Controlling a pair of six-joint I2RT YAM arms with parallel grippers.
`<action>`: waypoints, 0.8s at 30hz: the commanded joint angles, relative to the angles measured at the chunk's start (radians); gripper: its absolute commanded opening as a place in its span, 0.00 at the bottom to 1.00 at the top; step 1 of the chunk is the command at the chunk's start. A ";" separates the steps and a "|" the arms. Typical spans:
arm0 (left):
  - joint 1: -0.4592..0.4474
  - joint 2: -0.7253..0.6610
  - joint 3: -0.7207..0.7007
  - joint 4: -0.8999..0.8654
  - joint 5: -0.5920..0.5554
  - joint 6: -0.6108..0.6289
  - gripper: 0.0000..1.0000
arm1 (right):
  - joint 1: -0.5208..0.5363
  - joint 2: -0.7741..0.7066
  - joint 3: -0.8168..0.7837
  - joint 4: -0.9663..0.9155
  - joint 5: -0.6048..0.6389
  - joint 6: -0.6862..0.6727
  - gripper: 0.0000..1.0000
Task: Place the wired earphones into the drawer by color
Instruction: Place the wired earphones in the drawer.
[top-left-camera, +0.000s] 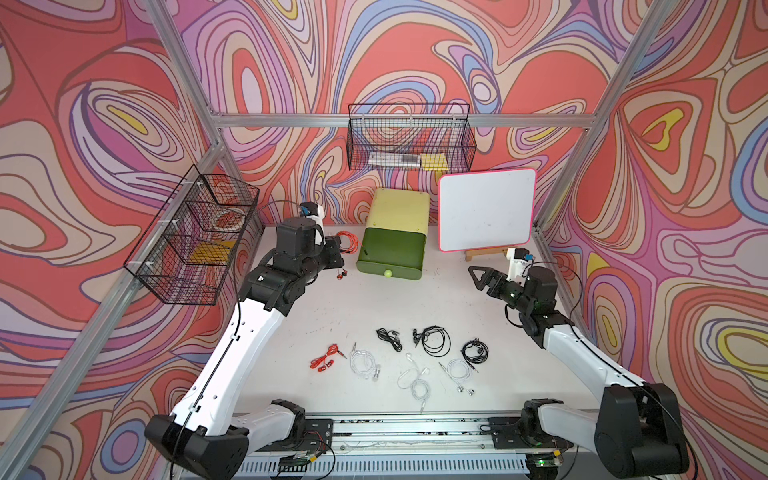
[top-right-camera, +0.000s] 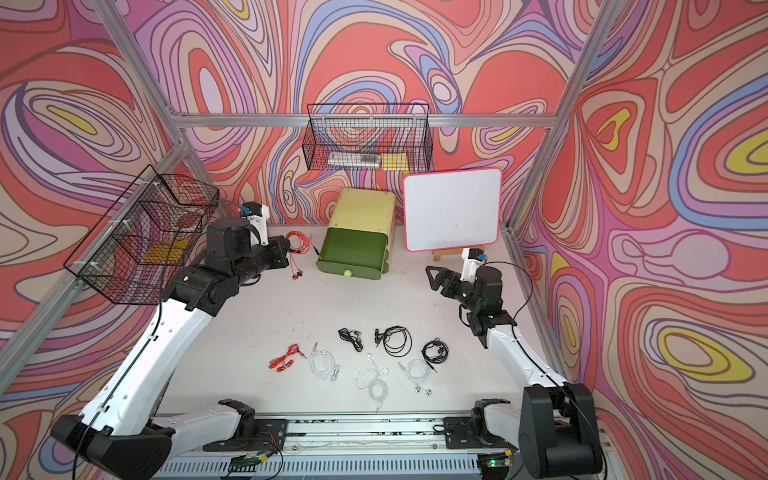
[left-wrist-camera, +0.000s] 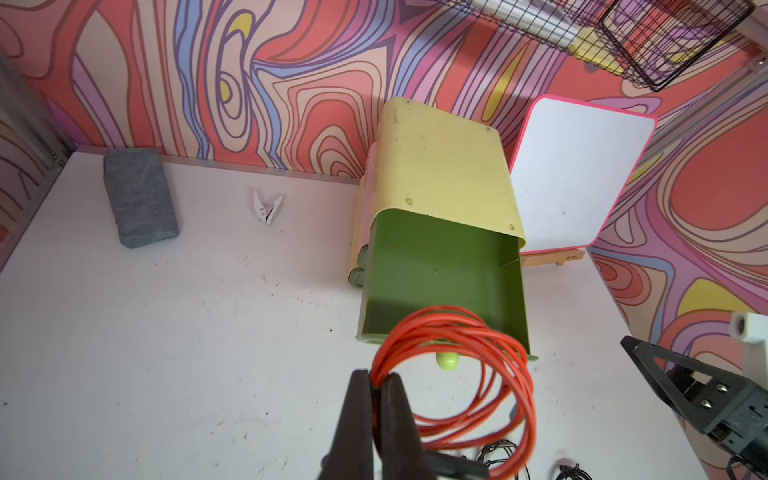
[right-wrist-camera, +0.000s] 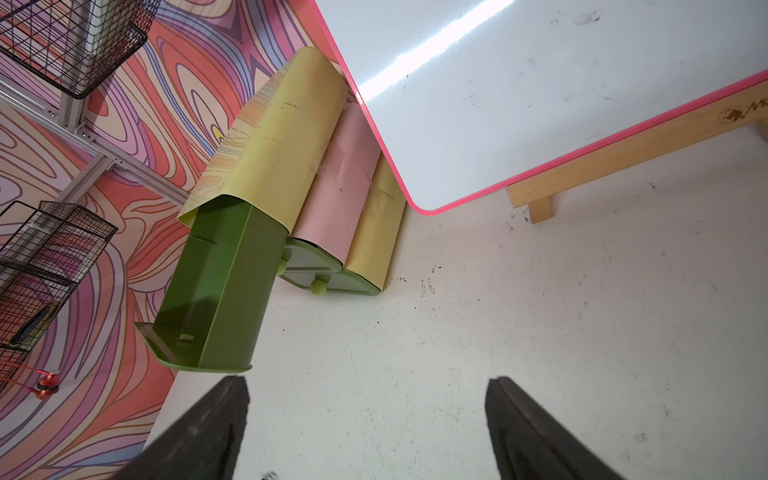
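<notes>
Seven coiled earphones (top-left-camera: 388, 337) lie near the front edge of the table (top-left-camera: 332, 316) — three white, three black, one red. Left gripper (left-wrist-camera: 376, 378) pinches an orange-red coil (left-wrist-camera: 453, 322) beside the open green drawer (left-wrist-camera: 440, 266) near the back edge; right gripper (right-wrist-camera: 368, 382) — spread, empty.

I've got a pink-rimmed whiteboard (top-left-camera: 486, 210) propped on a wooden stand (top-left-camera: 484, 252) at the back, one black wire basket (top-left-camera: 409, 137) on the rear wall, a second basket (top-left-camera: 195, 237) on the side wall. Left wrist view catches a grey block (left-wrist-camera: 139, 197) and white clip (left-wrist-camera: 266, 206) lying apart on the table (left-wrist-camera: 166, 332).
</notes>
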 joint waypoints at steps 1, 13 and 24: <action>-0.022 0.054 0.053 0.082 0.039 0.025 0.00 | -0.004 -0.017 -0.003 0.016 0.008 0.003 0.91; -0.069 0.299 0.224 0.178 0.084 0.033 0.00 | -0.005 -0.018 -0.001 0.016 0.002 0.005 0.92; -0.082 0.435 0.247 0.196 0.098 0.032 0.00 | -0.004 -0.020 -0.001 0.016 0.001 0.005 0.91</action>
